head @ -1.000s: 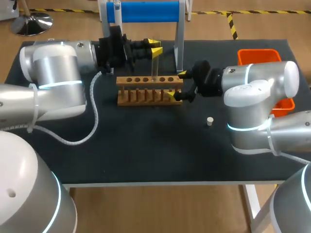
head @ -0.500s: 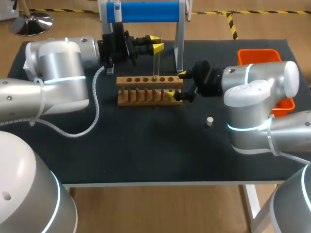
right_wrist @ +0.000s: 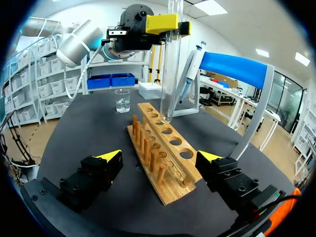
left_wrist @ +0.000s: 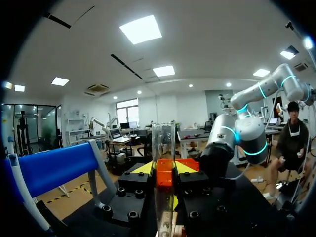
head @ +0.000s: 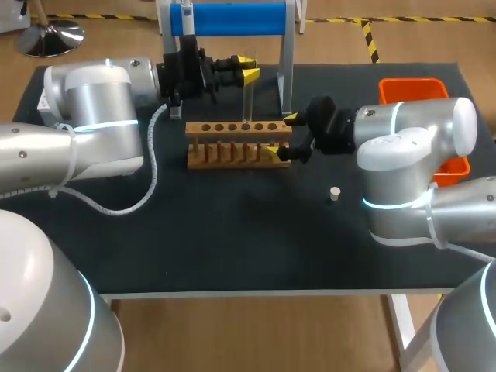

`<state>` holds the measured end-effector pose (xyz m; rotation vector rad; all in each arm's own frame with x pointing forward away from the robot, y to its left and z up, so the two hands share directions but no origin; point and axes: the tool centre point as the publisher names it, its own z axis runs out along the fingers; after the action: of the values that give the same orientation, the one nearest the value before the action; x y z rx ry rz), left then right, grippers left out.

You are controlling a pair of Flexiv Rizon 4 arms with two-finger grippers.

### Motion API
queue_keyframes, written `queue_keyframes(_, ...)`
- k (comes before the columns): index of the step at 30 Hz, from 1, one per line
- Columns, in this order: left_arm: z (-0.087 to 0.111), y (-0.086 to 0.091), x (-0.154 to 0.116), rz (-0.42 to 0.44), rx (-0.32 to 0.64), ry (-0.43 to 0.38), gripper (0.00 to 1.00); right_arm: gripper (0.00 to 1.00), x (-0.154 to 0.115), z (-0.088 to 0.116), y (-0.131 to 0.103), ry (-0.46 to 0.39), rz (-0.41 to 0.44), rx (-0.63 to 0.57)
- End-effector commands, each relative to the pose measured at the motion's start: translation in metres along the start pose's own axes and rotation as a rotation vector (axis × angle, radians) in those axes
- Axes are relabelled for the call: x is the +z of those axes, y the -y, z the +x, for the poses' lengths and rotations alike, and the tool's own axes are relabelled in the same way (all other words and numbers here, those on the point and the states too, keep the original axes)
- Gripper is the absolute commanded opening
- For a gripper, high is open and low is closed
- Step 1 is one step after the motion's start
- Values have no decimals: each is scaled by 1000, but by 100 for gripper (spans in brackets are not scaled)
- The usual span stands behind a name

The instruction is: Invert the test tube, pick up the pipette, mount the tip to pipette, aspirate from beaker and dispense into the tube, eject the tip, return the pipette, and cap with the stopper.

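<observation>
Over the wooden rack (head: 225, 155) your test tube (head: 248, 105) stands upright, its round end at one hole. Your left gripper (head: 248, 68) pinches its upper part from two sides. Your right gripper (head: 281, 136) is wide open, one finger at each side of the rack's end, without touching it.

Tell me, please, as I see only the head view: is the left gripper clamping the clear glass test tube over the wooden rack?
Observer: Yes; the left wrist view shows the left gripper shut on the clear glass test tube from two sides.
Operator: Is its lower end in a hole?
Observer: The right wrist view shows its rounded end at a hole of the wooden rack; depth unclear.
Operator: Where is the beaker?
Observer: The small glass beaker stands upright beyond the rack.
</observation>
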<state>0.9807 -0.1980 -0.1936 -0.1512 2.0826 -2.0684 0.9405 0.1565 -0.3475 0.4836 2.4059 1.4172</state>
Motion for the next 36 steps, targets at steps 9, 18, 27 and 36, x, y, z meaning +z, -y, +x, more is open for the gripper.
queue_keyframes(9, -10, -11, 2, 14, 1, 17, 0, 100, -1, 0, 1, 0, -3, 0)
queue_keyframes(18, -12, -17, 1, 13, -3, 38, 0, 100, -1, 0, 1, 0, -3, 0)
queue_keyframes(27, -12, -27, 1, 17, -18, 51, 0, 100, -1, 0, 1, 0, -3, 0)
queue_keyframes(36, -12, -35, -1, 12, -31, 62, 0, 100, -1, 0, 1, 0, -3, 0)
